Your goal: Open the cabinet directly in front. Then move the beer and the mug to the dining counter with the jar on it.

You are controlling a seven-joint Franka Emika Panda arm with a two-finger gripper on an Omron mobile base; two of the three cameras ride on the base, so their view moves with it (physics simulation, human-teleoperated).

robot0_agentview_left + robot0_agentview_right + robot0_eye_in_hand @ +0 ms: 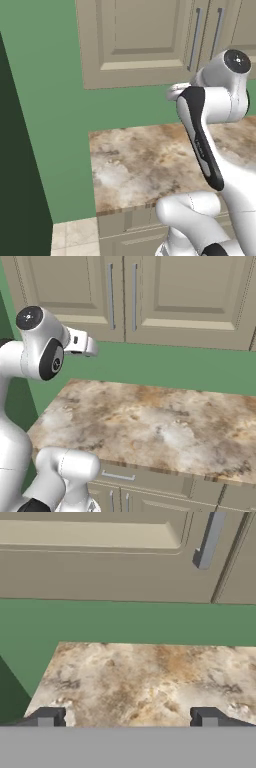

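- Far left of the left base view, a dark panel (15,150) runs down the frame edge beside the green wall (55,125).
- Upper centre, the cabinet (125,296) hangs with both doors shut, its two grey bar handles (110,296) side by side at the seam.
- Below it, the marble worktop (150,426) spreads across the middle of the right base view.
- In the hand view, the tool (127,717) sits at the bottom edge, fingertips (47,717) spread wide apart, gripping nothing, aimed at the cabinet's lower rail.
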